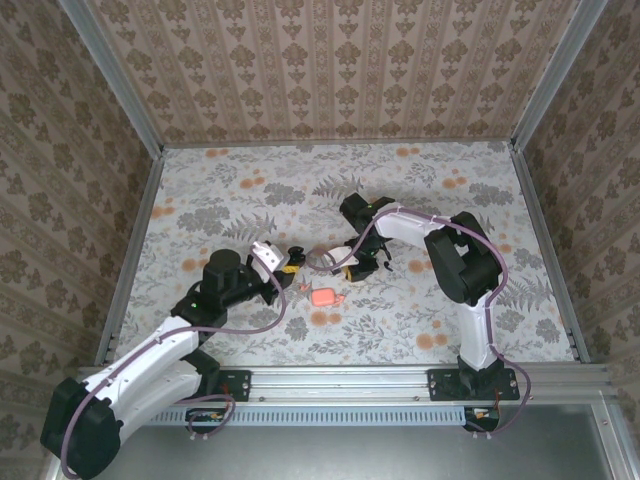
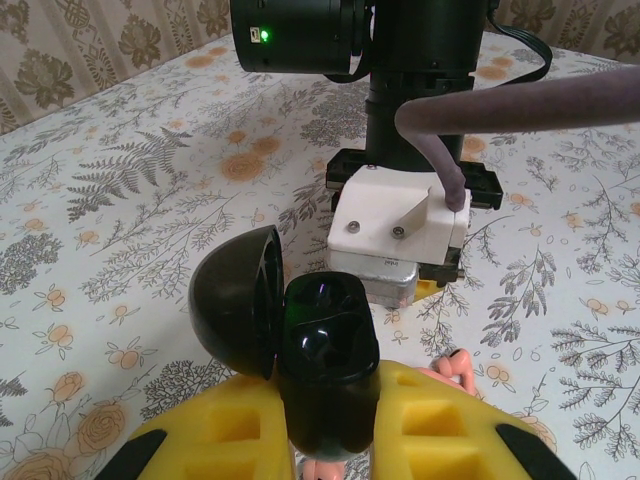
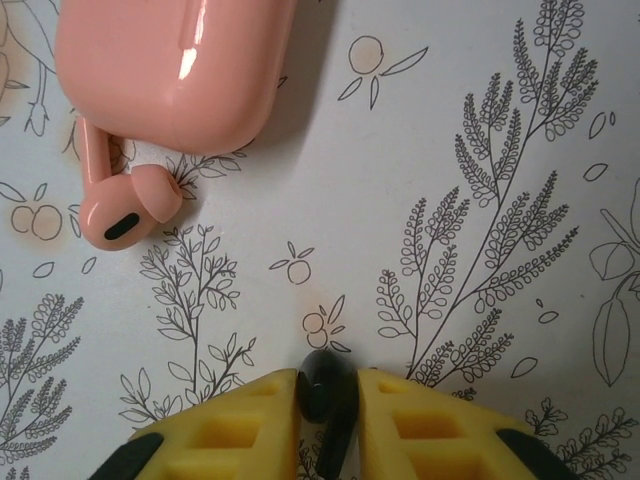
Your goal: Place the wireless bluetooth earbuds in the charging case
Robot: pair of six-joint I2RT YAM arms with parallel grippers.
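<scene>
right end effector [image 3: 328, 386] clamped on a black earbud [image 3: 320, 380], low over the surface [image 1: 420, 190]. left end effector [image 2: 330, 432] clamped on a black case [image 2: 325, 340], lid open, wells too dark to read. pink case [image 3: 170, 70] shut, mid-surface, pink bud [image 3: 125, 210] against it. insertion looks not yet done.

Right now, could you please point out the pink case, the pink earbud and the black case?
pink case [image 3: 175, 65]: right wrist view, glossy top face.
pink earbud [image 3: 130, 205]: right wrist view, rounded head.
black case [image 2: 328, 360]: left wrist view, open lower body.
</scene>
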